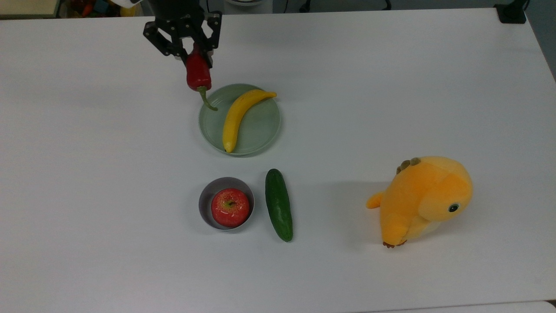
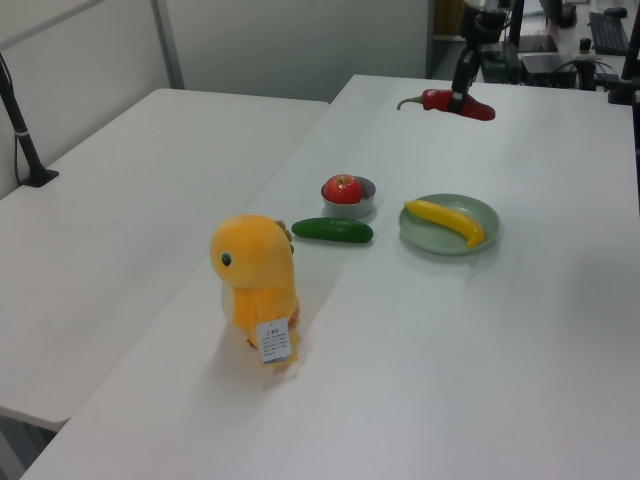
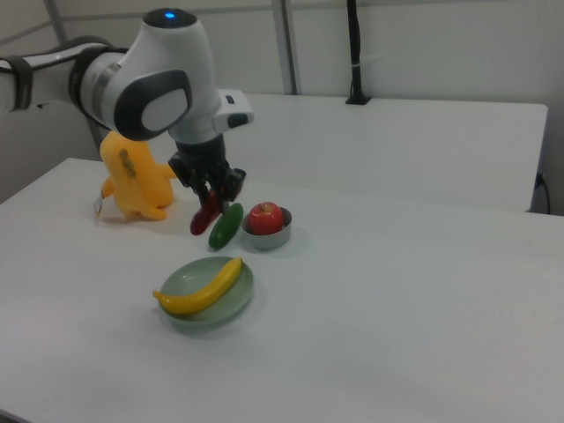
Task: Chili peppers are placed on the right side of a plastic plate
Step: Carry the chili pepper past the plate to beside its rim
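Pinching the glossy dark-red wrinkled chili pepper (image 1: 198, 74) by its body, my jaws grip something light and slippery, at eleven o'clock from the pale mint-green plastic plate (image 1: 265, 126).

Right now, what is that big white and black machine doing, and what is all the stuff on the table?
That machine is a robot arm. At its end is a black two-finger gripper, like a pinching hand. It is shut on a glossy dark-red chili pepper with a green stem and holds it up in the air.

The three pictures show the same moment. One camera looks down from above, and two look across from the sides of the white table.

On the table you can see a round pale green plate with a yellow banana lying on it, a small grey bowl with a red apple inside, a dark green cucumber beside the bowl, and an orange plush toy animal standing apart.

In the top view, the chili hangs at the plate's upper left edge.
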Controlling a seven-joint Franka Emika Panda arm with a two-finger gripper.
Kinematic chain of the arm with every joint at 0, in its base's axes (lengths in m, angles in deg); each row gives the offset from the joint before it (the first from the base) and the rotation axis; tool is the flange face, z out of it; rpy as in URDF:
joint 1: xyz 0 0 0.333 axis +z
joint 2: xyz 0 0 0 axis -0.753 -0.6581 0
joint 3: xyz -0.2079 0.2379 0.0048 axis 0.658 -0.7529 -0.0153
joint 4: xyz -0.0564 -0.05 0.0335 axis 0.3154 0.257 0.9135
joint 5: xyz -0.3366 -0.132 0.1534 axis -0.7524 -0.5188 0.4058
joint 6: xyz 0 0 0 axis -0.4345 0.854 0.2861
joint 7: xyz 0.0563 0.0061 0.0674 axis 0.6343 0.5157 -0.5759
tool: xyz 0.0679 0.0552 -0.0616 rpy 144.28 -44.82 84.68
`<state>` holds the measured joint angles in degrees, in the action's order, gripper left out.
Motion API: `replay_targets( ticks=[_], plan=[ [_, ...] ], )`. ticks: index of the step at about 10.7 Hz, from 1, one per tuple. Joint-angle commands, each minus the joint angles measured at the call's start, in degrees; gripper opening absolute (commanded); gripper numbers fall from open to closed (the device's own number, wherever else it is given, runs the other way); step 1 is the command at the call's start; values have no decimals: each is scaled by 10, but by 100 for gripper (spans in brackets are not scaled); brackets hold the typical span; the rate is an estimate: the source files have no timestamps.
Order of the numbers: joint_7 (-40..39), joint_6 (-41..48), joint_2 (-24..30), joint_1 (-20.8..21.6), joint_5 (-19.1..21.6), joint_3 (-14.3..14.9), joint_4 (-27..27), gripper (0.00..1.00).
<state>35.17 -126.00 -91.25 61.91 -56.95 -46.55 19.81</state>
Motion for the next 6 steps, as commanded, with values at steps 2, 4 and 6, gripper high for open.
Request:
replay_targets(
  ticks=[2, 4, 6],
  plan=[
    [-69, 3, -44, -44, 12, 8, 10, 12],
    [-95, 0, -72, -66, 12, 8, 10, 12],
    [-103, -34, -89, -76, 12, 8, 24, 12]
  ],
)
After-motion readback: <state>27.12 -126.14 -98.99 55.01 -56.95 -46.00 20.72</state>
